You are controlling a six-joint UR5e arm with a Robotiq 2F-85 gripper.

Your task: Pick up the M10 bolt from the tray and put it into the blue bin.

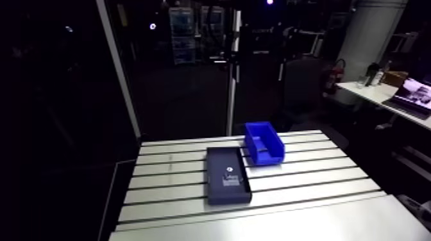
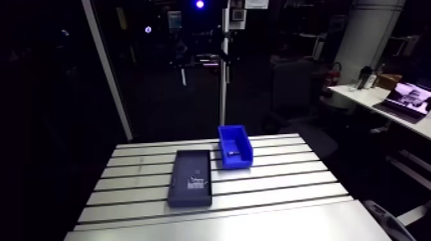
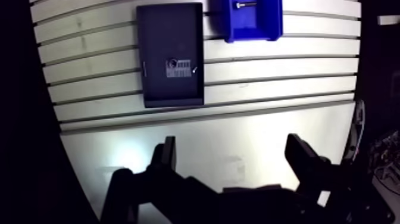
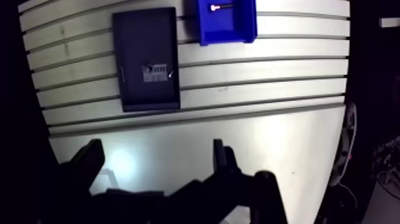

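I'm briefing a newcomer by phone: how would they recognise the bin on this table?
Find the slotted aluminium table; two containers sit beside each other toward its far side. The bin is the bright blue, high-walled one, unlike the flat black tray next to it, which carries a small white label.

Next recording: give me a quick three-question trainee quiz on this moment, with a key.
1. True or false: the gripper is shut on a bolt.
2. Where does the blue bin stand relative to the black tray? A: inside it. B: beside it on the table. C: stacked upside down on it.
3. Short answer: in the wrist view, where does the bolt-like piece lie?

Key
1. False: the fingers are apart over bare table, with nothing between them.
2. B.
3. In the blue bin.
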